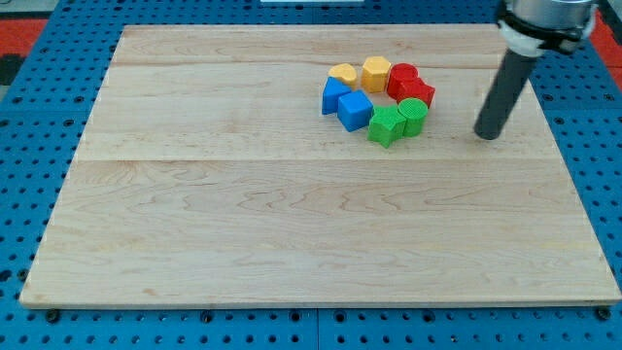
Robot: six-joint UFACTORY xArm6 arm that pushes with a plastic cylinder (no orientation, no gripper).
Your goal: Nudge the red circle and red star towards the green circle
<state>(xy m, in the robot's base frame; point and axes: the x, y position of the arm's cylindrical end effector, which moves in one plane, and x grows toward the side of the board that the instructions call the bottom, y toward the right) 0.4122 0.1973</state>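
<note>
The red circle (401, 77) and the red star (419, 92) sit at the right of a tight cluster on the wooden board (243, 224). The green circle (413, 117) lies just below the red star, touching it. A green block (386, 126) sits to the green circle's left. My tip (487, 135) rests on the board to the right of the cluster, apart from every block, roughly level with the green circle.
Two blue blocks (335, 96) (355, 110) and two yellow blocks (342, 73) (376, 72) form the left and top of the cluster. Blue pegboard (603, 146) surrounds the board.
</note>
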